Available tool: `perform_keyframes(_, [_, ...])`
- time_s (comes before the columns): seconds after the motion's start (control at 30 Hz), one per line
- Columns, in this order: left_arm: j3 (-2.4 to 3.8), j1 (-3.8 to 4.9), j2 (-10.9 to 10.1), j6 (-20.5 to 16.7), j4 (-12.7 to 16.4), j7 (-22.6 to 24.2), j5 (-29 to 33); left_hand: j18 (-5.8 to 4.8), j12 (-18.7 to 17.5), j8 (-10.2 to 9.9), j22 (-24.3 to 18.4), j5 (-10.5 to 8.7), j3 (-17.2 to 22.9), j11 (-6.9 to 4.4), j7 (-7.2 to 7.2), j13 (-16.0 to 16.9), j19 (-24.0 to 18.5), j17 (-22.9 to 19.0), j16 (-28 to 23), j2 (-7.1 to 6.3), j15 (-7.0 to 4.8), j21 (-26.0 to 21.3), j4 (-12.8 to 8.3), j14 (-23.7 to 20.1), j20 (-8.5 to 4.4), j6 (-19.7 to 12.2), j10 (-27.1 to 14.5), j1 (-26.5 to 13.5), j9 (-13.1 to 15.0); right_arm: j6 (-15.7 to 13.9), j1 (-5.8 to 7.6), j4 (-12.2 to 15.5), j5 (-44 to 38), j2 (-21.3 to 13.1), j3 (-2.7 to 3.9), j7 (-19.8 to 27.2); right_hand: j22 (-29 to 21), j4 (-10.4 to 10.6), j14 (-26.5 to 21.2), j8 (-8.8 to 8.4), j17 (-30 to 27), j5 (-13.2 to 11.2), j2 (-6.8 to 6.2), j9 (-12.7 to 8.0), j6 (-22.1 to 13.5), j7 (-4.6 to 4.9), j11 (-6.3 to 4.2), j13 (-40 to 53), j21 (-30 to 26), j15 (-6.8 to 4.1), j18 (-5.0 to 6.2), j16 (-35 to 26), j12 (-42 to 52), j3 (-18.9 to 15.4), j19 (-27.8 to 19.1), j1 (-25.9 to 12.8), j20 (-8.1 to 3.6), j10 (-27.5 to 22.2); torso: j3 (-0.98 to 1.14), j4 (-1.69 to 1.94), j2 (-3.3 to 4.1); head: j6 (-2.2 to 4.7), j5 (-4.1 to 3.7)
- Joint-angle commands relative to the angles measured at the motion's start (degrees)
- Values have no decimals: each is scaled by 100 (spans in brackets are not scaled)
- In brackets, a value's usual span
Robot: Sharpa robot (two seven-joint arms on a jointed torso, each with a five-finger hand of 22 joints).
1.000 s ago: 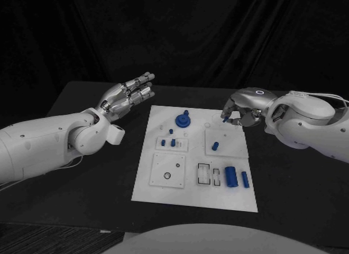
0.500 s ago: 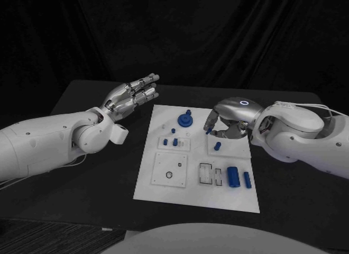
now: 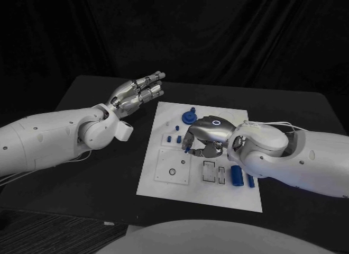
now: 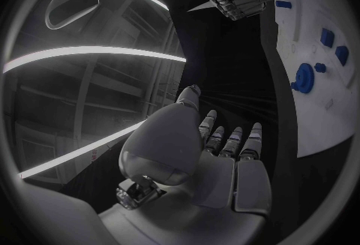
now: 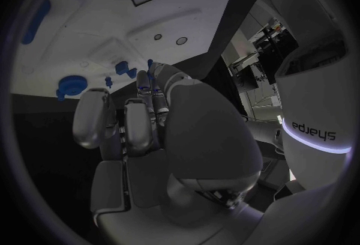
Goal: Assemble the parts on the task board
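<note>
Right silver hand (image 3: 205,138) pinches small blue peg (image 3: 189,150) over white task board (image 3: 163,188) – left silver hand (image 3: 135,93) released, fingers apart, off-board.

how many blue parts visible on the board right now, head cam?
About 6: round knobbed part at the far end, small peg, peg pair, two cylinders near the right edge. The right hand pinches one more and may hide others.

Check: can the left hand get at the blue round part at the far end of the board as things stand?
Probably yes. The left hand hovers open beside the board's far left corner, holding nothing, with bare table between it and the blue round part. The right hand works nearer the board's middle, off that path.
</note>
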Motion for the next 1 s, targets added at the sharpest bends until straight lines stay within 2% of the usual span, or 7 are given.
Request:
perform_keyframes(0.03, [6, -23, 12, 47, 1, 65, 42, -105, 25, 21, -11, 29, 20, 29, 21, 7, 5, 7, 27, 66, 24, 3, -3, 0, -10, 24, 5, 3, 9, 16, -87, -79, -318, 90, 4, -23, 928, -33, 21, -5, -3, 12, 23, -1, 37, 8, 18, 5, -3, -29, 30, -21, -10, 17, 1, 26, -35, 41, 3, 1, 9, 0, 25])
perform_keyframes(0.17, [6, -48, 16, 56, -9, 71, 42, -107, 25, 21, -14, 29, 26, 30, 22, 7, 4, 6, 26, 77, 23, 2, -3, -1, -10, 23, 4, 4, 9, 57, -152, -162, -468, 197, 4, -44, 929, -38, 24, -7, 0, 17, 23, -3, 37, 8, 17, 5, -2, -30, 29, -20, -15, 20, 3, 30, -37, 46, -5, -18, 7, 0, 61])
perform_keyframes(0.33, [6, -69, 30, 61, -22, 79, 42, -110, 24, 23, -20, 32, 39, 28, 27, 6, 0, 6, 25, 101, 22, -1, -5, -4, -11, 34, 3, 8, 11, 185, -209, -224, -548, 264, 4, -75, 927, -40, 25, -11, -9, 18, 17, -4, 34, 10, 18, 5, -8, -31, 30, -27, -20, 17, 2, 27, -38, 50, -9, -16, 2, 0, 64])
perform_keyframes(0.5, [6, -79, 38, 68, -39, 78, 42, -111, 24, 23, -28, 32, 42, 28, 28, 6, -4, 5, 25, 106, 22, -3, -4, -5, -11, 38, 3, 8, 12, 294, -251, -282, -572, 310, 4, -95, 925, -43, 28, -17, -12, 19, 14, -7, 30, 11, 16, 7, -17, -32, 32, -31, -22, 16, 0, 24, -40, 65, -3, -29, 3, 0, 86])
perform_keyframes(1.0, [6, -93, 37, 94, -59, 50, 42, -116, 24, 31, -20, 51, 70, 20, 46, 6, 1, 7, 29, 150, 24, -2, -11, 1, -11, 74, 5, 19, 17, 479, -318, -283, -583, 312, 4, -128, 914, -61, 23, -27, -51, 31, 12, -11, 33, 8, 5, 17, -57, -39, 40, -62, -23, 17, -11, 28, -48, 114, 4, -24, 3, 0, 127])
